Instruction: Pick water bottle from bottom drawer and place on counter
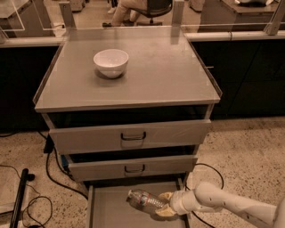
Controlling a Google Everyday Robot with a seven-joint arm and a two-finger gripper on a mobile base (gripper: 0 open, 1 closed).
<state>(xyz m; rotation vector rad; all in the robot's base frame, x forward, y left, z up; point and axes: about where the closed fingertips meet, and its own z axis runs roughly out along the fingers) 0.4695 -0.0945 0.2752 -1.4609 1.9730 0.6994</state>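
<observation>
The water bottle (143, 200), clear and ribbed, is held level just above the floor of the open bottom drawer (107, 209) at the foot of the cabinet. My gripper (163, 204) reaches in from the lower right on its white arm and is shut on the bottle's right end, one pale finger above it and one below. The bottle's cap end is hidden between the fingers. The counter (164, 73) is the broad grey cabinet top above, with a white bowl (111, 62) at its back left.
Two grey drawers with dark loop handles (132, 136) stand slightly pulled out above the bottom drawer. Black cables (51, 171) trail on the speckled floor at left. A pale ledge with posts (178, 11) and an office chair lie behind the counter.
</observation>
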